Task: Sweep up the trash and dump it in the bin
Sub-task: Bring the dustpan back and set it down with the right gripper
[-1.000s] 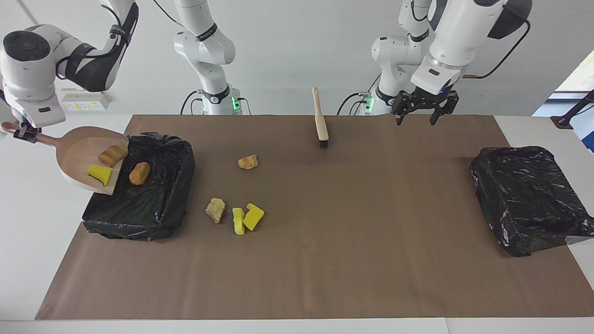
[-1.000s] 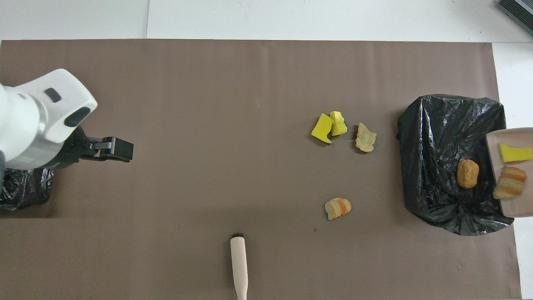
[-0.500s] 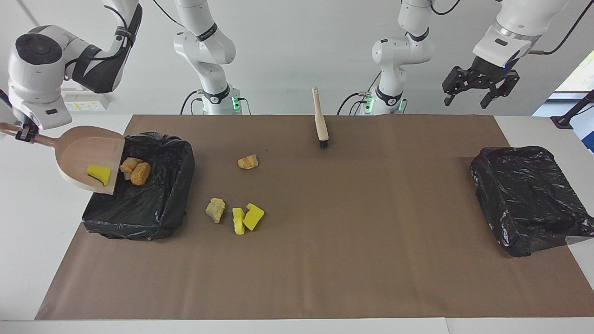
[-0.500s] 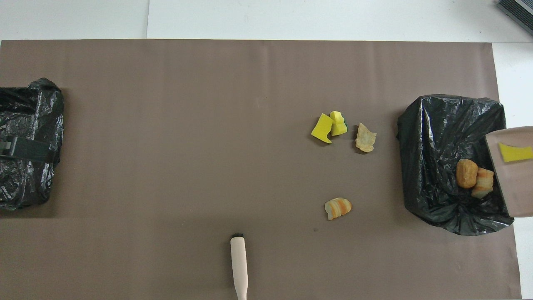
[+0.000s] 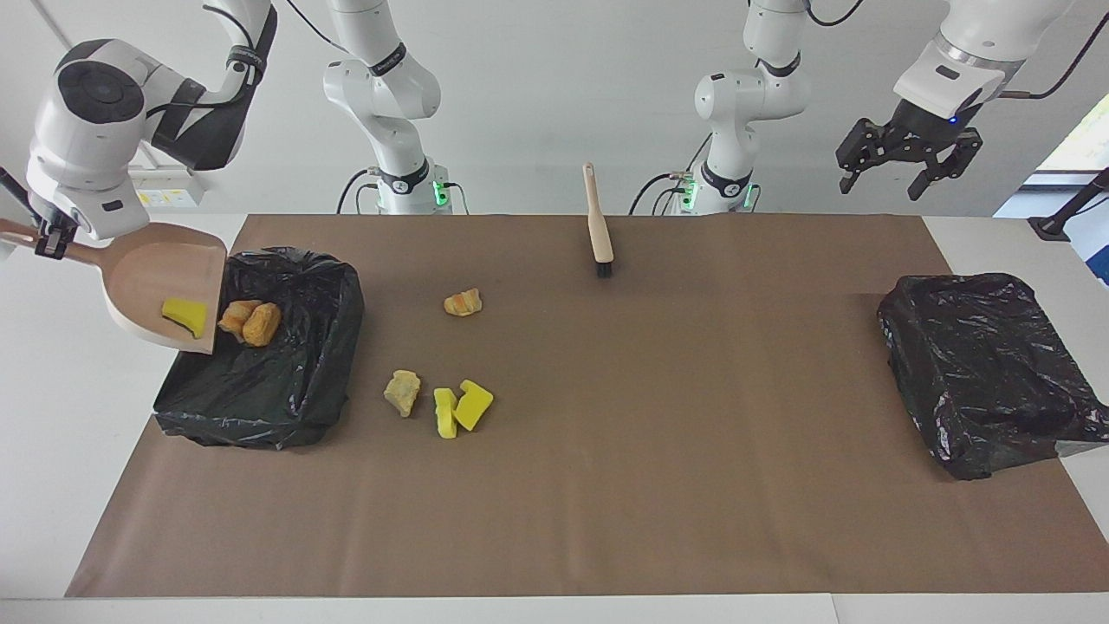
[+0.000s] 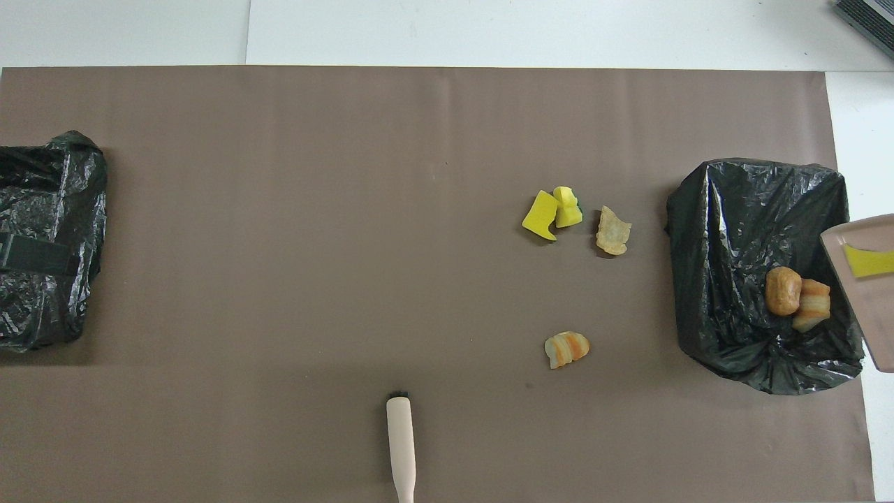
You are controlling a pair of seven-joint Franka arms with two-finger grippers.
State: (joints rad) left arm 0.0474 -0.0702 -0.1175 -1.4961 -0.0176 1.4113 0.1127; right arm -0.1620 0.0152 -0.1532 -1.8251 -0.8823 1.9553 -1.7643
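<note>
Yellow sponge scrap [image 5: 185, 315] clings in our tilted dustpan [image 5: 156, 277] over the bin [image 5: 295, 381].
Light and soft; right tool [image 5: 45, 243] clamps the dustpan handle, left tool [image 5: 908, 165] wide.

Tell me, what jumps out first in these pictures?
The dustpan, tipped over the bin at the right arm's end of the table, with one yellow scrap clinging inside. The right pincer grips its handle. Then four scraps lying on the brown mat beside that bin.
</note>
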